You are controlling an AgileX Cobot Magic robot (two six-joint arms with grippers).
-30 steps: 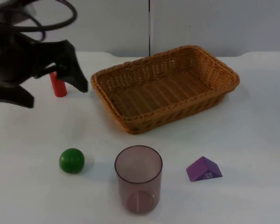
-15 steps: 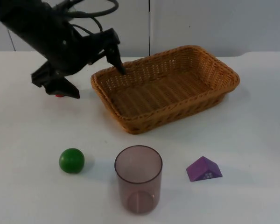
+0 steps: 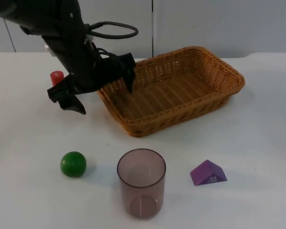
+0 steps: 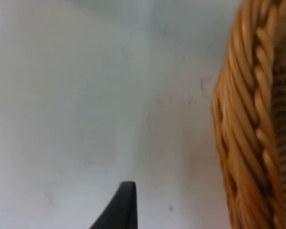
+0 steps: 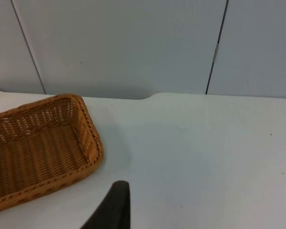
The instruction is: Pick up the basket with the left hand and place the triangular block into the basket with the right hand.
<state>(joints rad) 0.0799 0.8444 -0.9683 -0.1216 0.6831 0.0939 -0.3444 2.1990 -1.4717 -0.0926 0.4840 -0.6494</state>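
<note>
Setting: white table top [image 3: 257,157], smooth and matte, ending at a grey panelled partition wall [image 3: 205,24].
Basket: woven wicker basket [image 3: 181,90], rectangular with rounded corners, tan, with a braided rim and finer weave on the floor; it sits on the table toward the far side, set at an angle.
Left gripper: left gripper [image 3: 103,93] is at the basket's left short end; one black finger [image 3: 129,81] reaches over the rim into the basket, the other [image 3: 71,102] stays outside over the table, so the jaws are spread astride the rim and not clamped on it.
Left wrist view: the thick braided rim of the basket [image 4: 250,138] close up, strands twisted like rope, beside bare table [image 4: 86,95].
Right gripper: the right arm waits off to the side; its wrist view looks across the table at the far end of the basket [image 5: 38,143] and the wall [image 5: 133,43]; whether its jaws are spread or pressed together cannot be told.
Triangular block: purple triangular block [image 3: 208,173], a small prism lying on the table near the front right, well apart from the basket.
Cup: translucent purplish plastic cup [image 3: 141,182], cylindrical, upright, between the block and the ball.
Ball: glossy green ball [image 3: 73,163], front left.
Cylinder: small red cylinder [image 3: 56,78], upright, partly hidden behind the left arm.
</note>
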